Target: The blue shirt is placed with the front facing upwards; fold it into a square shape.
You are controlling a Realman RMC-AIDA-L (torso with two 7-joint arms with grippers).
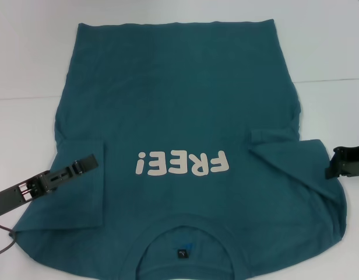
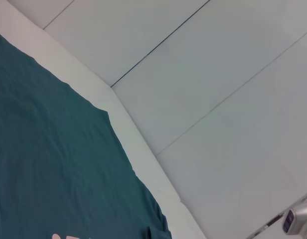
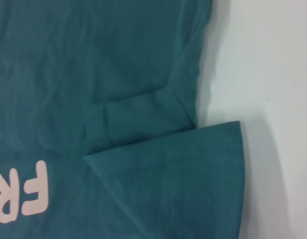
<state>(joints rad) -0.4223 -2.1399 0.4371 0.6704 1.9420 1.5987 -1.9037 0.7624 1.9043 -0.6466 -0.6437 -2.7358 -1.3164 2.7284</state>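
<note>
Hovering over the blue shirt (image 1: 173, 105)'s folded-in sleeve, the left pincer (image 1: 89, 163) looks narrow, empty; right pincer (image 1: 338, 163) sits beside the other sleeve, its state unclear.

The shirt (image 1: 179, 105) is looking like soft matt cotton cloth, lightly creased, with the white print (image 1: 180, 163) sitting flat and smooth. The table (image 1: 28, 58) is showing up as smooth matt white; both grippers are looking like dull black metal or plastic.

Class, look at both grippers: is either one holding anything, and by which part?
The left one isn't, and the right one can't be told: the left gripper sits over the teal-blue cotton T-shirt's left sleeve, the right gripper sits beside the right sleeve, and whether it holds any part of it is unclear.
</note>
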